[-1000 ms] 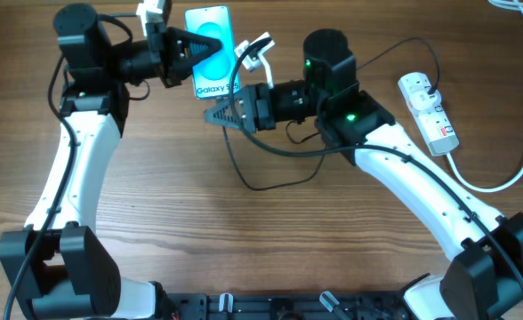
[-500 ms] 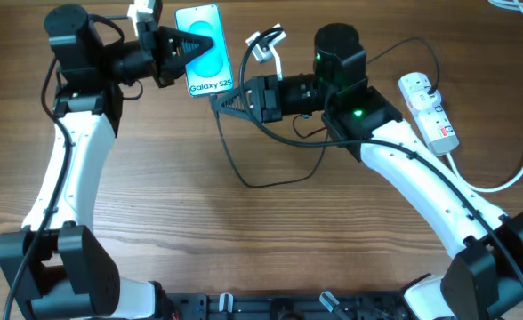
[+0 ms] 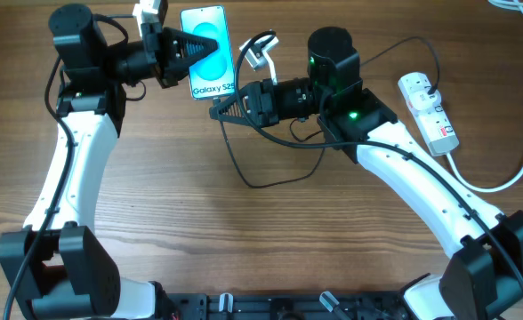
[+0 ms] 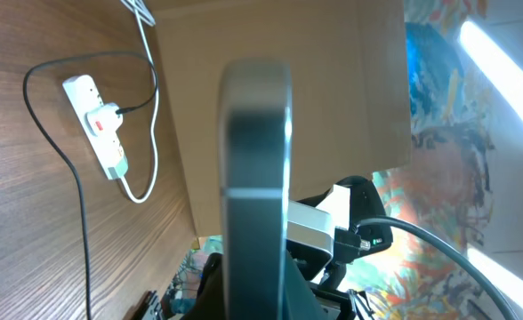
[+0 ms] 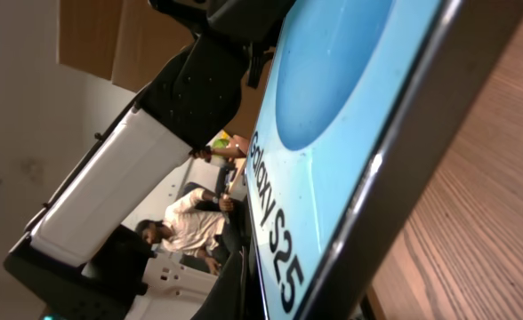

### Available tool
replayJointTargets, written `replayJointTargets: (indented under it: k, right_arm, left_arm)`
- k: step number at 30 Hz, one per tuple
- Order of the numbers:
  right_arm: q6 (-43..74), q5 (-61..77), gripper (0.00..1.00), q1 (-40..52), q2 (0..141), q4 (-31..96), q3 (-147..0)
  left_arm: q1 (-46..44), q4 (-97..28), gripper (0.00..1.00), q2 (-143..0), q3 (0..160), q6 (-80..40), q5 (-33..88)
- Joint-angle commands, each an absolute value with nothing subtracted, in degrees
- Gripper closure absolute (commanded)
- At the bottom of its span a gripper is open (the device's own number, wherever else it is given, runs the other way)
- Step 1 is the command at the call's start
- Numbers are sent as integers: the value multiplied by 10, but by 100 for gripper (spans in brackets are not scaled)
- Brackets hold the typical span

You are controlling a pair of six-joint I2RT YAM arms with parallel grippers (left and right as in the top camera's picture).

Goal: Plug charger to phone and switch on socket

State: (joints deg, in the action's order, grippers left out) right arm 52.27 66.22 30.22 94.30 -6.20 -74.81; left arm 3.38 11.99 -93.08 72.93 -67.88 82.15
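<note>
My left gripper (image 3: 196, 46) is shut on the phone (image 3: 215, 69) and holds it up off the table just left of centre, its "Galaxy S25" screen facing the overhead camera. The phone shows edge-on in the left wrist view (image 4: 257, 169) and fills the right wrist view (image 5: 333, 116). My right gripper (image 3: 219, 111) sits right at the phone's lower edge, shut on the charger's connector end. The connector tip itself is hidden. The charger's black cable (image 3: 275, 182) loops over the table to its plug (image 3: 432, 89) in the white socket (image 3: 437, 123), which also shows in the left wrist view (image 4: 101, 133).
The socket's thick white cord (image 3: 502, 182) runs off the right table edge. Another white cable (image 3: 521, 16) lies at the far right corner. The black cable (image 4: 76, 209) trails across the wood. Both arm bases stand at the near edge.
The phone has shifted slightly right in my left gripper's hold. My right gripper has closed, staying at the phone's lower edge.
</note>
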Motion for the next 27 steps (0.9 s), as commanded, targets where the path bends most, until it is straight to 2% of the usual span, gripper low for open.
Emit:
replayJointTargets:
  k: [1, 21, 22, 23, 24, 25, 27]
  right_arm:
    - [545, 644, 96, 281, 943, -108, -756]
    - [577, 578, 96, 272, 943, -148, -756]
    - [580, 578, 89, 270, 943, -148, -756]
    - [581, 582, 54, 267, 943, -148, -756]
    - [577, 592, 14, 263, 943, -147, -756]
    - [563, 604, 1, 260, 943, -147, -756]
    - [550, 623, 1, 255, 943, -148, -756]
  left_arm:
    - [32, 120, 96, -921, 731, -647, 904]
    - [20, 117, 96, -921, 731, -647, 904]
    - [20, 117, 96, -921, 731, -647, 904]
    - [20, 117, 96, -921, 731, -647, 904]
    - [20, 117, 96, -921, 731, -647, 904]
    - [21, 117, 96, -921, 731, -639, 904]
    - [24, 117, 96, -921, 731, -632, 904]
